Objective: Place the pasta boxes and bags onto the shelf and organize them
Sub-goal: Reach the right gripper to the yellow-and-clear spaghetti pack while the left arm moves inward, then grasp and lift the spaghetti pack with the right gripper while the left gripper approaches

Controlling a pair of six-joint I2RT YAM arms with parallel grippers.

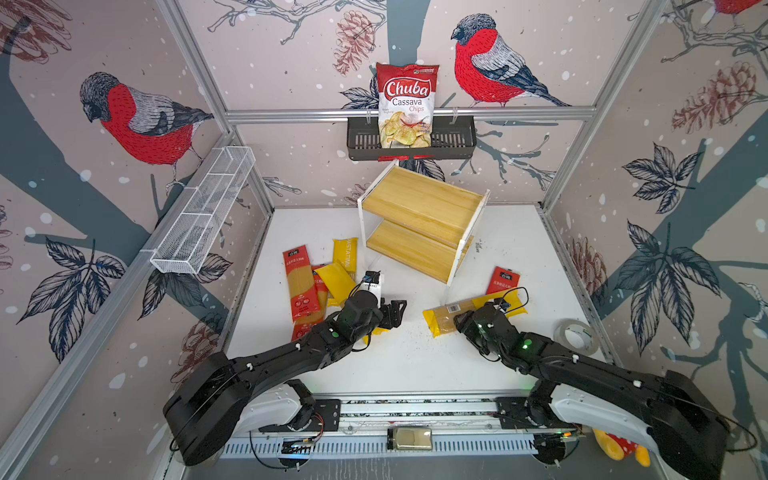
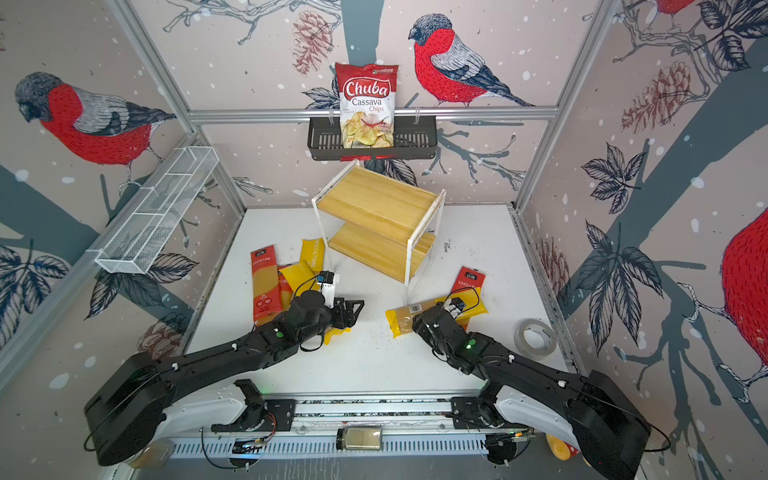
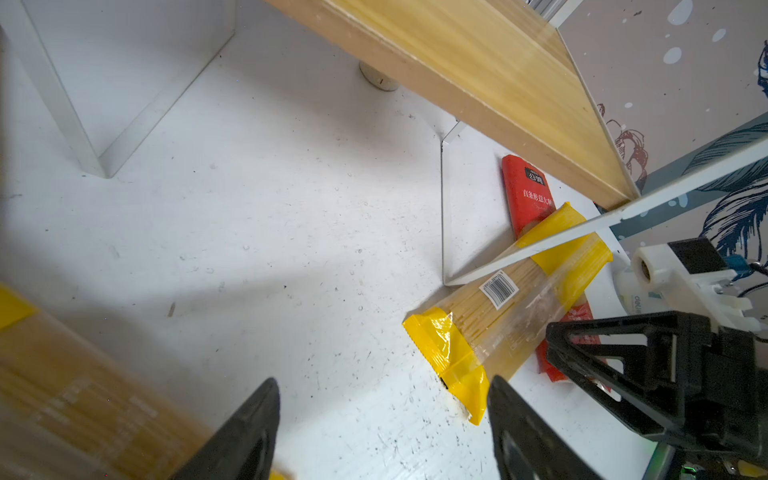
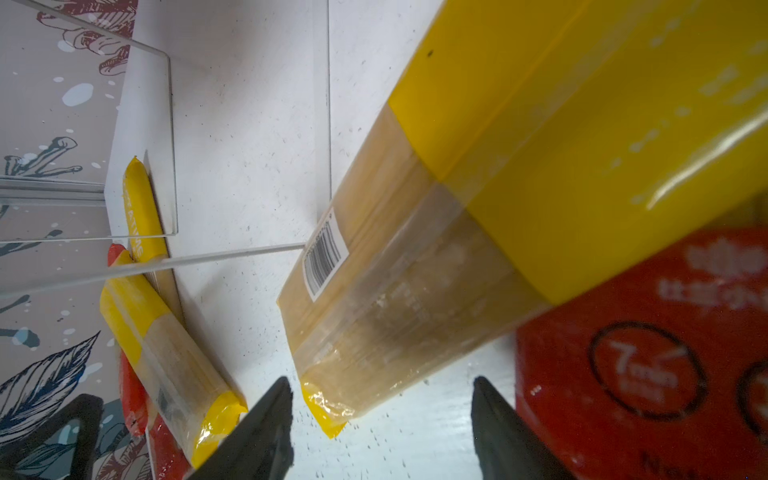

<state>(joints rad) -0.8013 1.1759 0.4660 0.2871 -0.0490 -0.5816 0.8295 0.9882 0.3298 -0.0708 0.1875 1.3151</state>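
The shelf stands empty at the back middle of the white table. Left of it lies a pile of pasta packs: a red pack, a yellow PASTATIME bag and another yellow bag. My left gripper is open over bare table, right of that pile. On the right, a yellow bag lies across a red pack. My right gripper is open, its tips either side of this bag's near corner.
A Chuba chips bag stands in the black wall basket above the shelf. A white wire mesh tray hangs on the left wall. A tape roll lies by the table's right edge.
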